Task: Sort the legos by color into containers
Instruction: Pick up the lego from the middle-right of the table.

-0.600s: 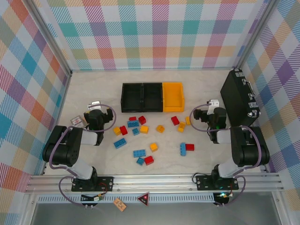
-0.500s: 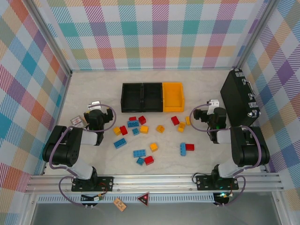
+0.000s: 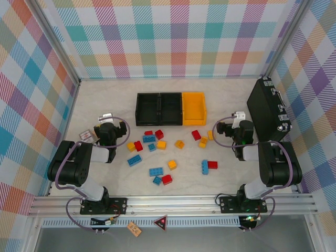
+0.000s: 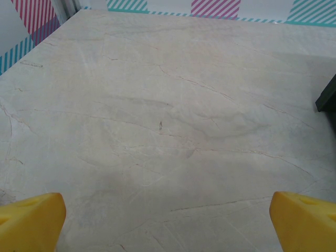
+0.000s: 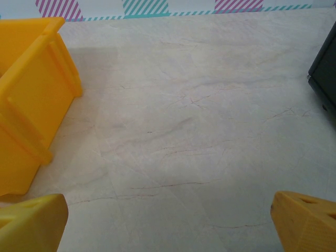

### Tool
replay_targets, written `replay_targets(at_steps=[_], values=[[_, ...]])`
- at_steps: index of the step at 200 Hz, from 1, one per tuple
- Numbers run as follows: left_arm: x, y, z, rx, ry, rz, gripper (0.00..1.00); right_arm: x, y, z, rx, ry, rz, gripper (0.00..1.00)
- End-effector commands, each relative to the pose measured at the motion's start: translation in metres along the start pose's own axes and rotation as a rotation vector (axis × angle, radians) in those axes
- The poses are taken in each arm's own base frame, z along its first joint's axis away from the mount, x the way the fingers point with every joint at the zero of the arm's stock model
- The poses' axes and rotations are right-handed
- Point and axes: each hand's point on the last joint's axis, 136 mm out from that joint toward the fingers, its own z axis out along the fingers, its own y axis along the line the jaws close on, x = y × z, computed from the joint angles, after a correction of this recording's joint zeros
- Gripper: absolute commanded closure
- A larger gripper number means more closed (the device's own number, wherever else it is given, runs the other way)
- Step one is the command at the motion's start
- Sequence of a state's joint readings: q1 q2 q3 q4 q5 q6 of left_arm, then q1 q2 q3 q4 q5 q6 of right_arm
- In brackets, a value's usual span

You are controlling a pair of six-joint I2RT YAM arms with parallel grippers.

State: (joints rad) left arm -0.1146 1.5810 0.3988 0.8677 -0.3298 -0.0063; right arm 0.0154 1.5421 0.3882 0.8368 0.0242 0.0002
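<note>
Several legos in red (image 3: 138, 145), blue (image 3: 155, 171) and yellow-orange (image 3: 179, 144) lie scattered mid-table in the top view, between my two folded arms. Behind them stand the containers in a row: two black bins (image 3: 159, 109) and a yellow-orange bin (image 3: 193, 108). My left gripper (image 3: 108, 126) rests left of the bricks, open over bare table (image 4: 168, 223), yellow fingertips (image 4: 31, 220) wide apart. My right gripper (image 3: 231, 127) sits right of the bricks, open and empty (image 5: 168, 223). The yellow-orange bin (image 5: 31, 94) shows at its left.
A large black case (image 3: 268, 107) stands tilted against the right wall and shows at the right wrist view's edge (image 5: 325, 68). A small printed card (image 3: 85, 136) lies left of the left arm. Plaid walls close three sides; a metal rail (image 3: 173, 202) runs along the front.
</note>
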Motion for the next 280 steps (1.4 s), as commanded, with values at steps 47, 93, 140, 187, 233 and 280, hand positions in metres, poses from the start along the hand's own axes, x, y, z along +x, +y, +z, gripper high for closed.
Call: replay_targets(at_steps=[47,93,140,187,233,280], values=[[-0.006,-0.001,-0.001,0.011,-0.027,-0.005,0.01,-0.012,0.002,0.002,-0.016,-0.03,0.013,0.01],[-0.005,-0.001,-0.001,0.013,-0.026,-0.004,0.0,-0.012,0.001,0.002,-0.015,-0.031,0.012,0.01],[-0.005,-0.001,-0.001,0.012,-0.025,-0.004,0.01,-0.013,0.001,0.001,-0.011,-0.036,0.013,0.01],[-0.02,-0.011,-0.001,0.042,0.032,0.038,0.01,-0.04,0.004,-0.007,-0.018,0.056,0.025,0.01],[-0.067,-0.015,-0.017,0.054,0.026,-0.014,0.0,-0.079,0.02,-0.031,-0.092,0.028,0.141,0.01],[-0.082,-0.041,-0.043,0.205,0.179,-0.39,0.0,-0.088,0.039,-0.054,-0.174,0.14,0.532,0.05]])
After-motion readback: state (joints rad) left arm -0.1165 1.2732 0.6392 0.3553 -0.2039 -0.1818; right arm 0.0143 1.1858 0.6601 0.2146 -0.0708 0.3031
